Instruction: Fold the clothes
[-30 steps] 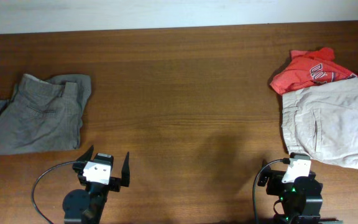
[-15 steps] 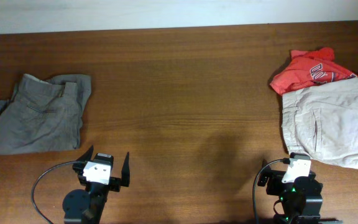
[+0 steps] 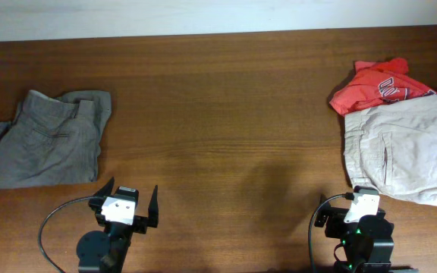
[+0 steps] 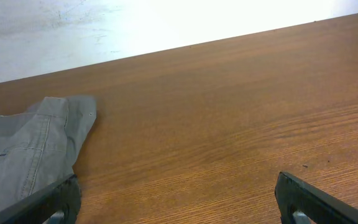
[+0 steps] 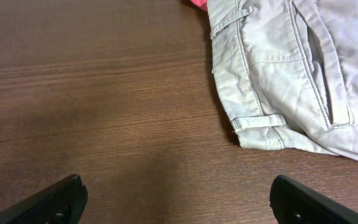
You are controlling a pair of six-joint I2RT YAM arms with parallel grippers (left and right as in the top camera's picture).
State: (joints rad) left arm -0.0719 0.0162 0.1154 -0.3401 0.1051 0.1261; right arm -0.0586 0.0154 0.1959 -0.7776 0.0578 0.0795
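The clothes (image 3: 48,140), olive-grey shorts, lie flat and folded over at the table's left side. The left wrist view shows one corner of them (image 4: 23,155) close to the left finger. My left gripper (image 3: 131,194) sits near the front edge, right of and below the shorts. It is open, with only bare wood between its fingertips (image 4: 177,186). My right gripper (image 3: 363,199) rests at the front right. It is also open over bare wood (image 5: 178,182), holding nothing.
Paler beige shorts (image 3: 408,152) lie at the right edge, their waistband corner (image 5: 260,121) just ahead of my right gripper. A red T-shirt (image 3: 378,85) is bunched behind them. A white wall (image 3: 203,15) runs along the table's far edge.
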